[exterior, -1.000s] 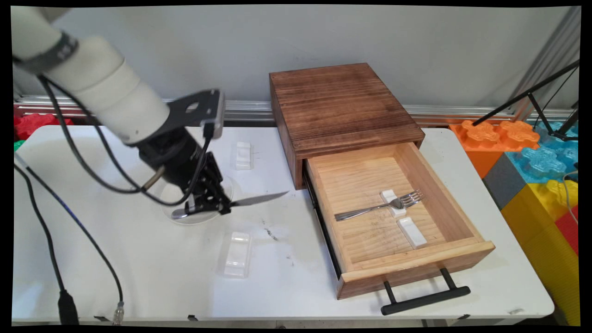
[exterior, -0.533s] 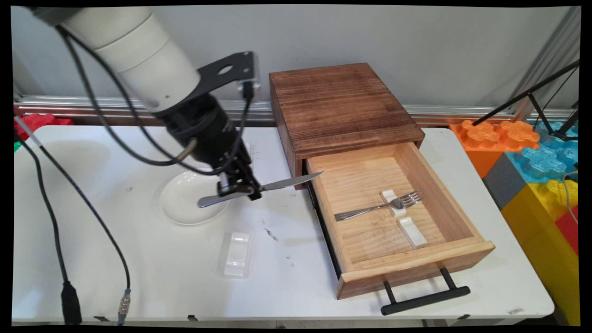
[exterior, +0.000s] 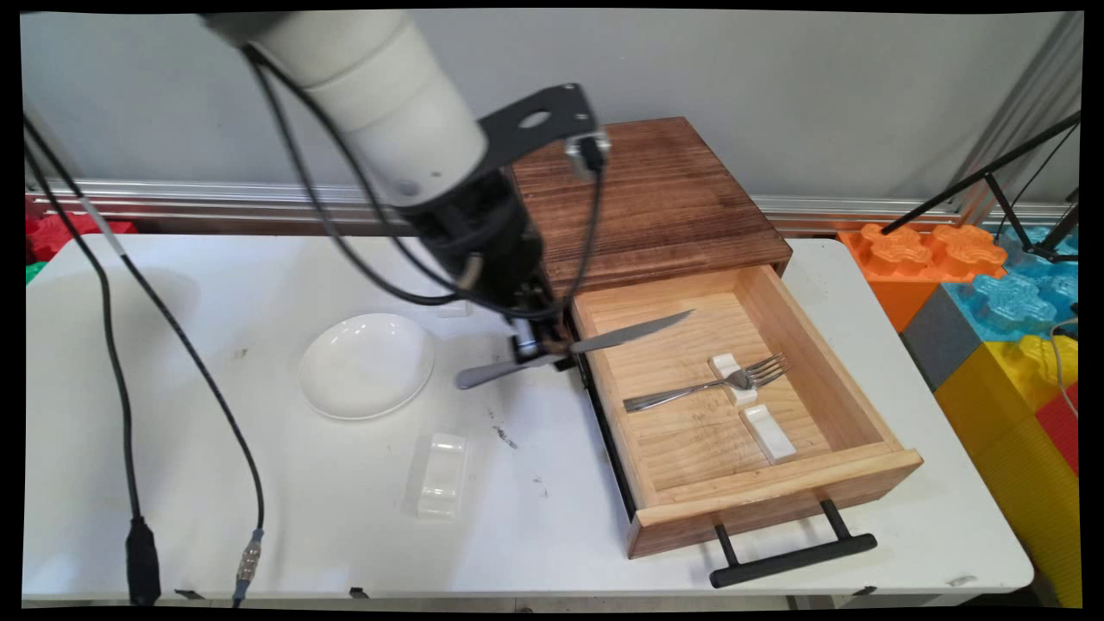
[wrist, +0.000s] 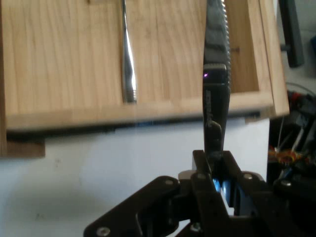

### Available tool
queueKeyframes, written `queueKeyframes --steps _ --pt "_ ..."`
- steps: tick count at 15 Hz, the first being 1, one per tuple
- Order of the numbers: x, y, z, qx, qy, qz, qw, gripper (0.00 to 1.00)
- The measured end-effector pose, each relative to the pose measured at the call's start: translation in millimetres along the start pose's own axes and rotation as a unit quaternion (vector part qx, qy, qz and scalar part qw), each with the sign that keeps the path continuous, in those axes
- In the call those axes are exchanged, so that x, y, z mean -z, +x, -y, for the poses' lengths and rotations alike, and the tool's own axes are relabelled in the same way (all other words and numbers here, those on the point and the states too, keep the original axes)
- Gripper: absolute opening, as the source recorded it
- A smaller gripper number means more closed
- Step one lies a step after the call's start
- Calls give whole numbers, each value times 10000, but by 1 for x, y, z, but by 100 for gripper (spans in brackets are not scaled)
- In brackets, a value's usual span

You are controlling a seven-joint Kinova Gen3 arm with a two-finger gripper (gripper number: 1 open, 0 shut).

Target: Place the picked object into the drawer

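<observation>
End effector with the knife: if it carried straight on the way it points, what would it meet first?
Probably the open drawer's near side wall, or the table beside it. The end effector points down there, holding the knife; depth is unclear.

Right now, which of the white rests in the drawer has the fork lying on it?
The farther rest, nearer the drawer's back: the fork crosses it just behind its tines. The nearer rest, toward the drawer front, is bare.

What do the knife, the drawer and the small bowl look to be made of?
Knife, held by the gripper: polished metal, probably steel, grey and glinting. Drawer: pale unfinished wood, grain visible; its handle looks matte black metal. Bowl: glossy white, likely ceramic, possibly plastic.
</observation>
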State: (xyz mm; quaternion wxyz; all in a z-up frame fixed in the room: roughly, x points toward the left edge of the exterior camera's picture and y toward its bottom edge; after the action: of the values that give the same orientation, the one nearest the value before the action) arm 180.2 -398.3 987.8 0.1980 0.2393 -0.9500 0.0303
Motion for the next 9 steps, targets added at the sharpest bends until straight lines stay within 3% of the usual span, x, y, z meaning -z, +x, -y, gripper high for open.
queueKeyframes --steps 9 --pt "-47 54 -4 77 33 -194 9998 0"
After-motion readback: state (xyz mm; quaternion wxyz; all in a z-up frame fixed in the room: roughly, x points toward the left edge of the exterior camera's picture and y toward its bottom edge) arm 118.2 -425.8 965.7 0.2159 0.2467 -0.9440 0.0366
